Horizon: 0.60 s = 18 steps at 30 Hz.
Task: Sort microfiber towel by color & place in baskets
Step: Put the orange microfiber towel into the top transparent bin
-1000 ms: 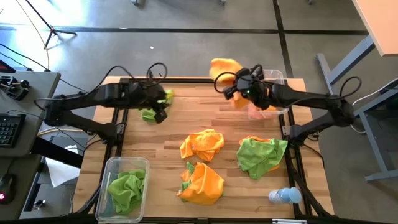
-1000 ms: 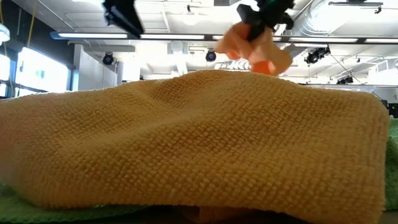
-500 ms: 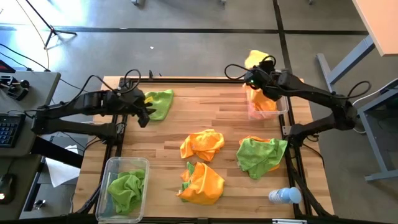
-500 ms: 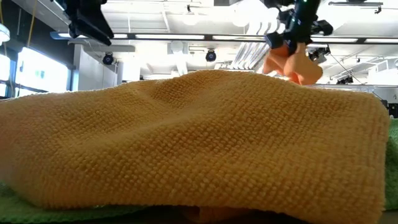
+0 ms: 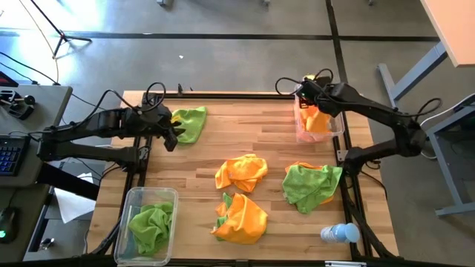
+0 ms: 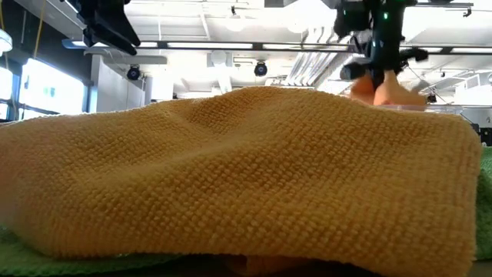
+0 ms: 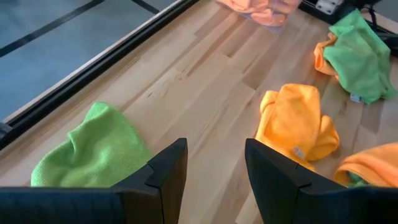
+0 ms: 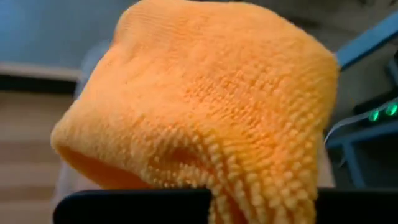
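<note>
Wooden table [image 5: 245,141], two baskets. My right pincer [image 5: 306,87] is clamped on an orange towel [image 5: 318,119] hanging into the far basket [image 5: 338,127], which also holds orange cloth. My left pincer [image 5: 172,136] hovers with jaws apart, empty, just beside a green towel [image 5: 190,122] well left of that basket. Nearer: two orange towels [image 5: 240,172], a green towel over orange [image 5: 310,185], the green-filled basket [image 5: 151,221], a bottle [image 5: 340,233].

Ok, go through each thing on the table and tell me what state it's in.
Right gripper: shut on an orange towel, over the far basket.
Left gripper: open, empty, beside a green towel.
Near basket: holds green cloth.
Bottle: lying down, capped.
</note>
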Each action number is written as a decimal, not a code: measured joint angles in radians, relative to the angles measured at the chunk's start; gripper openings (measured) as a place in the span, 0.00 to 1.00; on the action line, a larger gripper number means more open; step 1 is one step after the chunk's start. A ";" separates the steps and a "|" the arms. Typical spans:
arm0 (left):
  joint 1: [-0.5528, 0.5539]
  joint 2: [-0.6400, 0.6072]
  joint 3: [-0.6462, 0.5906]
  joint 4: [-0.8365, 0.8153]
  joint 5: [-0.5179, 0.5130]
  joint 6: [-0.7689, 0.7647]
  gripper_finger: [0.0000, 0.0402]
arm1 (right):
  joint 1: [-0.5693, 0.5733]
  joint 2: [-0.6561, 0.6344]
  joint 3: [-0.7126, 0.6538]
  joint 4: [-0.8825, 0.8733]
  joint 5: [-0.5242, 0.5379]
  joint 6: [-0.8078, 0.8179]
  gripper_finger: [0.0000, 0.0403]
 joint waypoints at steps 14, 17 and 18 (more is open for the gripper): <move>0.000 0.023 0.000 0.057 -0.043 -0.072 0.37 | -0.193 0.001 -0.262 0.316 -0.370 -0.105 0.00; 0.000 0.022 0.000 0.077 -0.062 -0.084 0.37 | -0.212 0.001 -0.269 0.316 -0.409 -0.121 0.00; 0.000 0.022 0.000 0.076 -0.068 -0.094 0.37 | -0.216 0.001 -0.269 0.316 -0.413 -0.120 0.00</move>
